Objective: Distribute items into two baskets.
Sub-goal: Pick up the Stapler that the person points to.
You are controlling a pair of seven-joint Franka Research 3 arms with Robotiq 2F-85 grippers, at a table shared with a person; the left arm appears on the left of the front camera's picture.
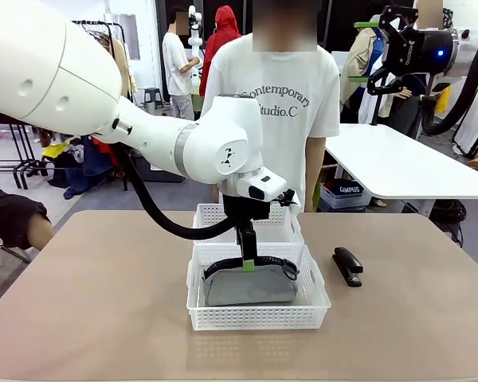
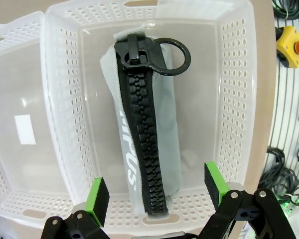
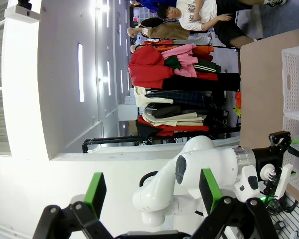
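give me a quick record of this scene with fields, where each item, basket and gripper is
grey pouch: lying in the near basket, zipper strip facing up
stapler: on the table, right of the near basket, in neither basket
far basket: directly behind the near basket
left gripper: open, low over the near basket, one pad on either side of the pouch, not clamped
right gripper: open, raised high at the right, holding nothing
person: standing at the far side, behind the baskets
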